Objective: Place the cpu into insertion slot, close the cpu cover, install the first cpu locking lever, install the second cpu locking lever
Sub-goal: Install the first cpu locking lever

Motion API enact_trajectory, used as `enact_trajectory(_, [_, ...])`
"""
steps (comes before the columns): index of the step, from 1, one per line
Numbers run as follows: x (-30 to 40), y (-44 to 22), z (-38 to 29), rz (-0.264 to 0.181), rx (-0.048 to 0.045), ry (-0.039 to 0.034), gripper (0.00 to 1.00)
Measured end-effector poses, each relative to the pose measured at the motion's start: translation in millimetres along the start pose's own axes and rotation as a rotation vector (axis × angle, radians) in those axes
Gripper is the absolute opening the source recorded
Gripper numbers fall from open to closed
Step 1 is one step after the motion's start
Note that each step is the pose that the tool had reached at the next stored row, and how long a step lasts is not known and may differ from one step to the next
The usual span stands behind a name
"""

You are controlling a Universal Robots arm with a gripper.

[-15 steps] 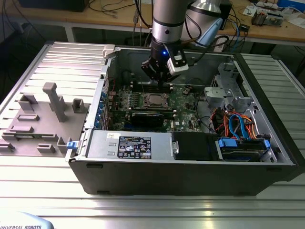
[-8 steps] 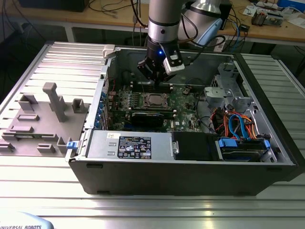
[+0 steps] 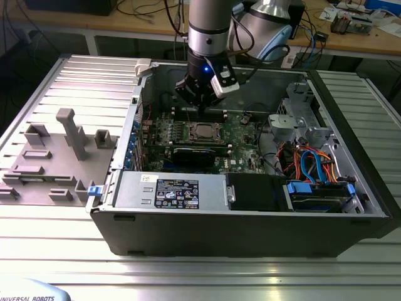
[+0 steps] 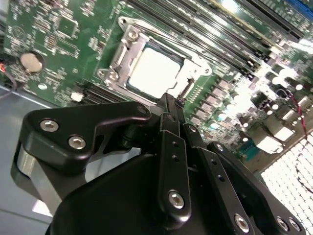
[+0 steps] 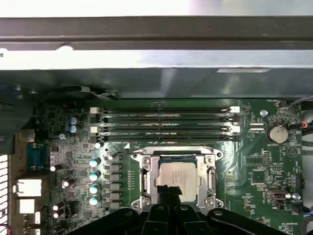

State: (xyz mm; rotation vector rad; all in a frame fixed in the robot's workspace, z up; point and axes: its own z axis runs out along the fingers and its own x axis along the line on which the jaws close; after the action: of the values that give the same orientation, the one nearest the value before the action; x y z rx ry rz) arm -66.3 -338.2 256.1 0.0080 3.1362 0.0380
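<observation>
So here's where we're at: the cpu point(image 5: 178, 177) is sitting flat in the insertion slot point(image 4: 108, 73), and the cpu cover point(image 5: 146, 178) looks folded down around it, with the chip showing through the window. We'd call those two steps done.

The levers are the fuzzy bit. We can see a thin wire lever point(image 5: 171, 149) lying along the slot's edge on the memory slots point(image 5: 164, 122) side, but we can't tell if it's hooked under its catch.

The hand point(image 4: 168, 103) is above the slot, fingers pinched together with nothing between them, tip hovering clear above the cover. We reckon the lever work is what's left.
</observation>
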Motion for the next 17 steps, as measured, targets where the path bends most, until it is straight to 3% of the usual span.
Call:
enact_trajectory(7, [20.4, -0.1, 0.2, -0.012, -0.0003, 0.0003, 0.11])
enact_trajectory(11, [43.6, -0.2, 0.1, -0.015, -0.0021, 0.0004, 0.11])
enact_trajectory(17, [52.0, 2.4, 0.1, -0.018, -0.0041, 0.0004, 0.11])
